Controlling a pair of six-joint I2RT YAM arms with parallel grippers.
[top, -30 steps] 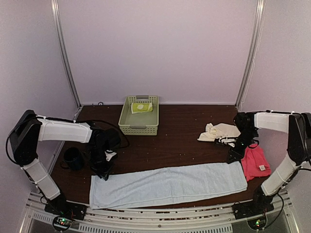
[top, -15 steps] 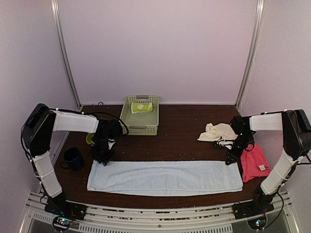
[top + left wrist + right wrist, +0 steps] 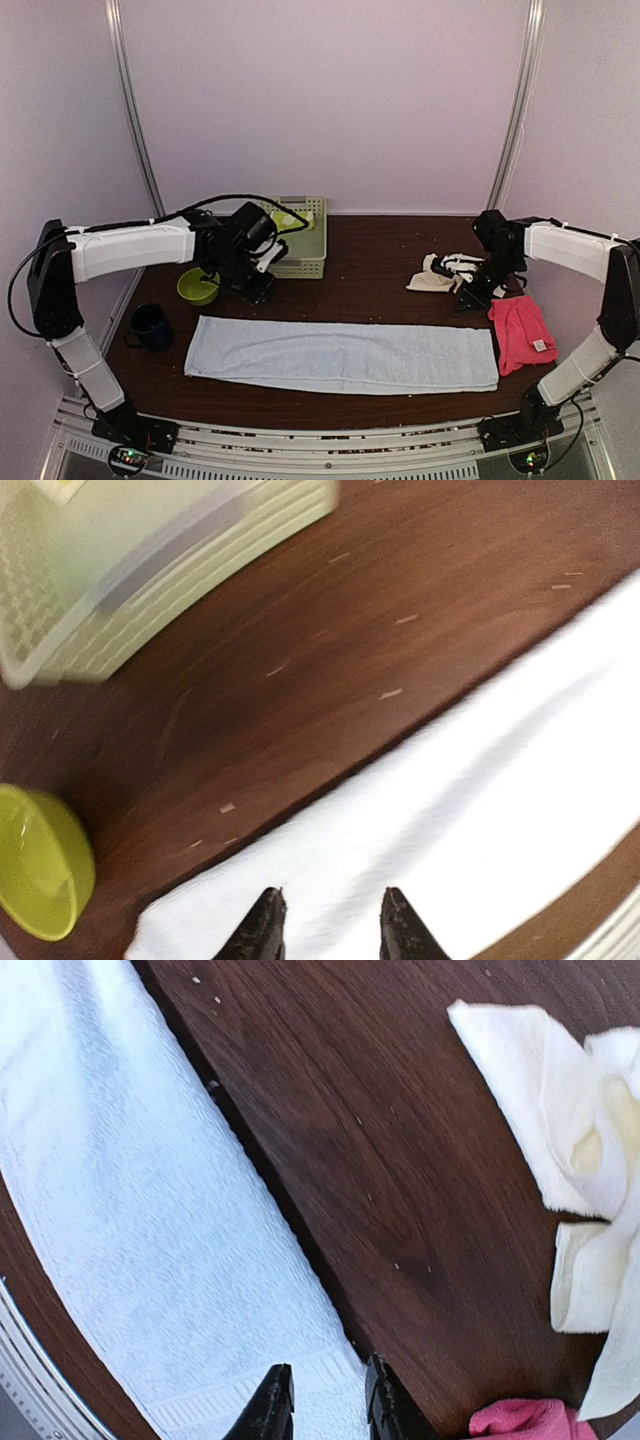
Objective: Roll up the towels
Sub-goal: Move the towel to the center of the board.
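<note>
Both left gripper (image 3: 330, 922) and right gripper (image 3: 326, 1400) are lifting away empty, jaws parted, having just released the light blue towel (image 3: 340, 356). It is lying flat before the green basket (image 3: 301, 266), unrolled

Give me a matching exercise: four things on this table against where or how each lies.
1 light blue towel
2 pink towel
3 cream towel
4 lime bowl

A bunched heap, right side, farther back
B left side, near the dark mug
C spread flat along the near edge
D far right, white tag showing

Pairs: 1-C, 2-D, 3-A, 4-B
</note>
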